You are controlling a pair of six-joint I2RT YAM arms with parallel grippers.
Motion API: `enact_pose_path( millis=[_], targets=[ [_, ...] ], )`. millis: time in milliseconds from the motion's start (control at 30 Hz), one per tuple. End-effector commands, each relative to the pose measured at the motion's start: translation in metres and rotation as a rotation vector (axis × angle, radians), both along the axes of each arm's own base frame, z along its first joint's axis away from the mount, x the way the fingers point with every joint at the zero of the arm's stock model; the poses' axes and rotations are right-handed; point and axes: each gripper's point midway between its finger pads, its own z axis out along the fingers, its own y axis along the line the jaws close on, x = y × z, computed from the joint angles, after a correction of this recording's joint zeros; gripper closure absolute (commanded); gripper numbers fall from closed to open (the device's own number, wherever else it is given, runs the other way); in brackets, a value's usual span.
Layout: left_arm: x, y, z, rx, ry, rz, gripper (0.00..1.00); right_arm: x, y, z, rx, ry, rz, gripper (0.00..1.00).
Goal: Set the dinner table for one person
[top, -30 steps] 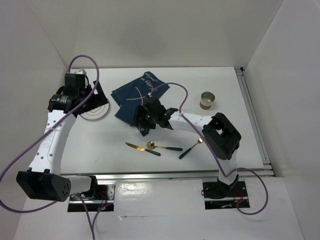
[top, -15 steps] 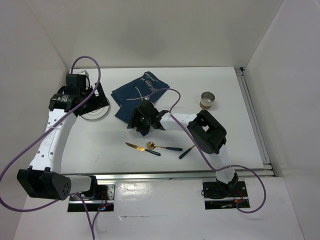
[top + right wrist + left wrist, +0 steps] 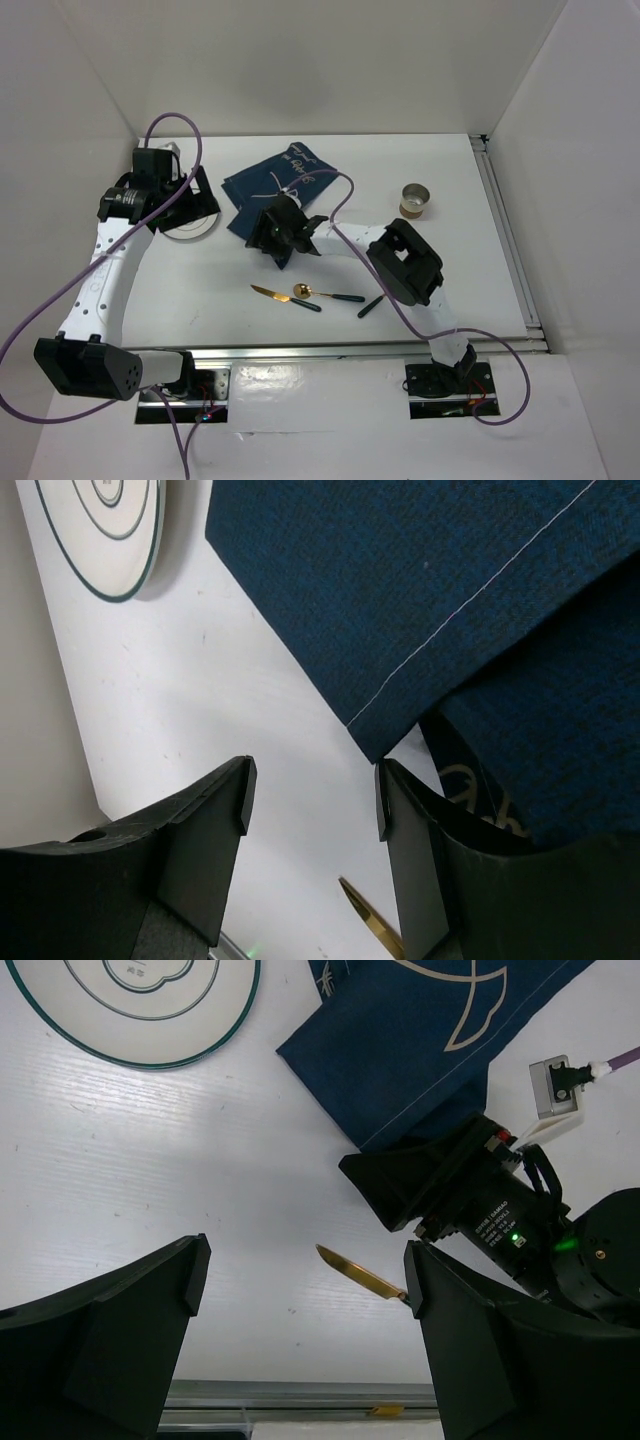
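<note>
The white dinner table carries a navy-blue placemat with a white fish drawing, lying rumpled at the back middle. My right gripper is open and low at the placemat's near-left corner. In the right wrist view the cloth corner lies just off the right finger, nothing between the jaws. My left gripper is open and empty, hovering above the white plate. In the left wrist view it looks down on the plate and placemat.
A gold knife, a gold spoon and a third dark-handled utensil lie near the front edge. A small brown cup stands at the right. Aluminium rails run along the right and front edges.
My right gripper has slid left along the placemat's near edge to its left corner. The left arm has barely moved.
</note>
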Motion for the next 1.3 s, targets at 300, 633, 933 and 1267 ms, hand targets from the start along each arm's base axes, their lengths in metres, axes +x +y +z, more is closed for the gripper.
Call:
enact_pose_path(
  millis=[300,633,933,1267],
  targets=[
    [-0.006,-0.006,0.004,-0.018,-0.024,-0.048,0.02,0.018,-0.004,0.003,-0.053,-0.026,-0.256,0.38],
    [-0.01,-0.007,-0.002,-0.024,-0.011,-0.042,0.02,0.019,0.003,-0.003,-0.05,-0.039,-0.258,0.61],
    [-0.012,-0.006,-0.002,-0.024,-0.011,-0.042,0.02,0.034,0.001,0.016,-0.041,-0.094,-0.278,1.0],
    [-0.008,-0.013,0.0,-0.056,-0.009,-0.058,0.02,0.048,-0.015,0.145,0.082,-0.329,-0.252,1.0]
  ],
)
